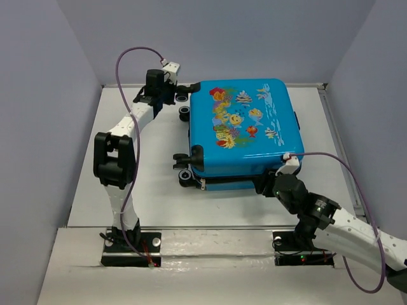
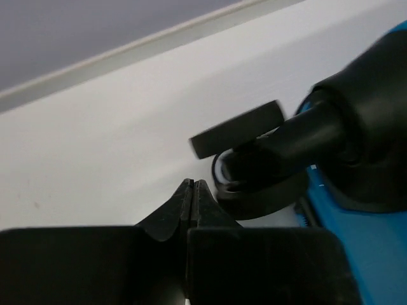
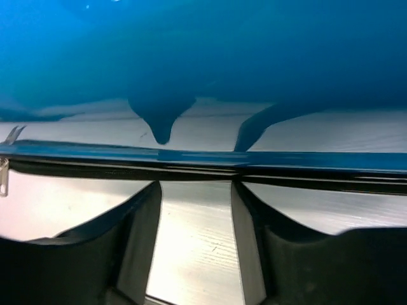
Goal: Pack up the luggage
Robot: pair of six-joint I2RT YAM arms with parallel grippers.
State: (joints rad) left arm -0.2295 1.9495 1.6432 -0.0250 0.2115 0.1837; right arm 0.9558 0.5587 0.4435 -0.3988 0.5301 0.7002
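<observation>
The luggage (image 1: 245,127) lies flat on the table (image 1: 152,190), fish-print face up, with its shells nearly closed and its contents hidden. The left gripper (image 2: 194,184) is fully closed on nothing, just beside a far-left wheel (image 2: 238,130). The right gripper (image 3: 196,187) sits at the near-right corner with its fingers (image 3: 143,210) roughly half parted. The case's seam edge crosses just beyond them, ungripped.

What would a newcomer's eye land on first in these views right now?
The small bright blue hard-shell suitcase, cartoon fish print facing up, lies flat mid-table and dominates the top view. The left gripper sits shut and empty beside its black-and-white wheels at the far-left corner; the right gripper stands open, facing its near edge.
</observation>
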